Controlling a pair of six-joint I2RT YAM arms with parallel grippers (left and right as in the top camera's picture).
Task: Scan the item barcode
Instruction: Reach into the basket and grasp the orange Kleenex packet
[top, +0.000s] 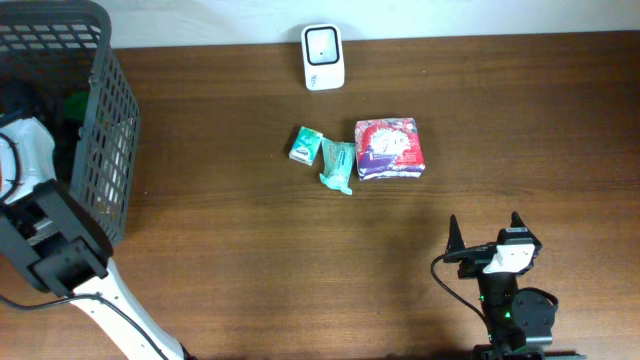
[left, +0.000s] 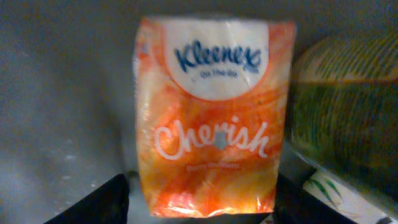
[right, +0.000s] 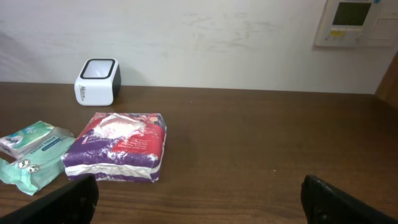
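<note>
No scan yet: in the corner basket (top: 100, 120) your left pincer (left: 205, 202) straddles the Kleenex pack (left: 211, 118), grip unclear; right pincer (right: 200, 200) gapes empty.

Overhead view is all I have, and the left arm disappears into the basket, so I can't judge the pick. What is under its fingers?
Observer: The left wrist view shows an orange Kleenex pack, printed front facing the camera. The left fingers flank its lower end, though I cannot tell if they touch it.
Operator: Is anything crowding it?
Observer: A green-patterned package lies close beside it, toward the right of that view. What it is I cannot tell.
</note>
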